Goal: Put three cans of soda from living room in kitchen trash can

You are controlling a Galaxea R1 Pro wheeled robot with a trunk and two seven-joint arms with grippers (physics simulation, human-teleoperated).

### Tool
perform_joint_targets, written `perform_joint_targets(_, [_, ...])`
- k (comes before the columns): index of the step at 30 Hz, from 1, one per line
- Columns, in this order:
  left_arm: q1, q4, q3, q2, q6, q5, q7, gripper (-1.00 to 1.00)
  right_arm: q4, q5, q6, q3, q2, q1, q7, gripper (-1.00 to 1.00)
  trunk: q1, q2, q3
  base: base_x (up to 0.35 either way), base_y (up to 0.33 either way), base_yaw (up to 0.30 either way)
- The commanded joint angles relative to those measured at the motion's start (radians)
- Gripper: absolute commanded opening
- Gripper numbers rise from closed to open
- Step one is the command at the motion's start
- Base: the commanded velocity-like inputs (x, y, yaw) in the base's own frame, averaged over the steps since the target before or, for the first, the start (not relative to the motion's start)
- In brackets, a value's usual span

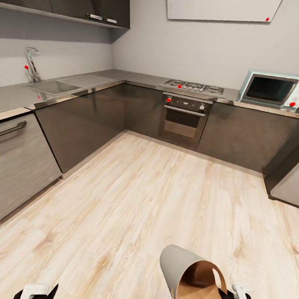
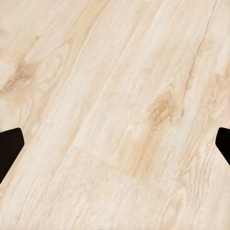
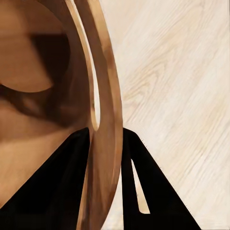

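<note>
The kitchen is lying open ahead: dark cabinets running along two walls under a grey desk (image 1: 128, 77), with one sink (image 1: 53, 86), one hob (image 1: 193, 86), one oven (image 1: 185, 118) and one microwave (image 1: 277, 89) in sight. The pale wood floor (image 1: 141, 194) is taking up the middle.

One trash can (image 1: 188, 280) is hanging tilted above the floor at the near right, its coppery inside facing the camera. The right end effector (image 3: 106, 136) is clamped on its rim, one finger inside the wall and one outside. The bin looks empty as far as the inside is showing; no soda cans are appearing anywhere here, so none of the three is counted as binned.

The left end effector (image 2: 115, 143) is standing with its fingers wide apart over bare floor, holding nothing.

Judgement: the step in hand seems to be carrying or placing the bin. To do it well, the grip on the thin rim should stay firm and the bin should be levelled before it is set down, mouth up, on open floor clear of the cabinets. A tilted release risks it tipping or rolling.
</note>
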Motion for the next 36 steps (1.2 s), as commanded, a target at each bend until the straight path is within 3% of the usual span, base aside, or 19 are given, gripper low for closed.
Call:
perform_joint_targets(1, [0.003,0.001,0.000,0.000,-0.006,0.000,-0.001,1.00,-0.001,-0.007,-0.017,-0.006,0.002,0.018,0.008,-1.00,0.000,0.000,0.000,0.000,0.000,0.000])
perform_joint_targets(9, [0.013,0.002,0.000,0.001,-0.049,0.001,-0.001,1.00,0.012,-0.012,-0.099,-0.018,0.007,0.085,0.010,-1.00,0.000,0.000,0.000,0.000,0.000,0.000])
perform_joint_targets(14, [0.018,0.034,0.000,0.000,-0.075,0.002,-0.002,1.00,0.105,-0.044,-0.334,-0.022,0.008,0.115,-0.002,-1.00,0.000,0.000,0.000,0.000,0.000,0.000])
perform_joint_targets(17, [0.018,0.053,0.000,-0.001,-0.081,0.002,-0.002,1.00,0.137,-0.051,-0.369,-0.023,0.007,0.118,-0.004,-1.00,0.000,0.000,0.000,0.000,0.000,0.000])
perform_joint_targets(25, [0.017,0.067,0.000,-0.003,-0.086,0.001,-0.002,1.00,0.159,-0.059,-0.392,-0.025,0.007,0.121,-0.011,-1.00,0.000,0.000,0.008,0.000,0.000,0.000])
perform_joint_targets(36, [0.017,0.068,0.000,-0.002,-0.087,0.000,-0.017,1.00,0.161,-0.068,-0.395,-0.071,0.008,0.121,-0.009,-1.00,0.000,0.000,0.025,0.019,0.000,0.000])
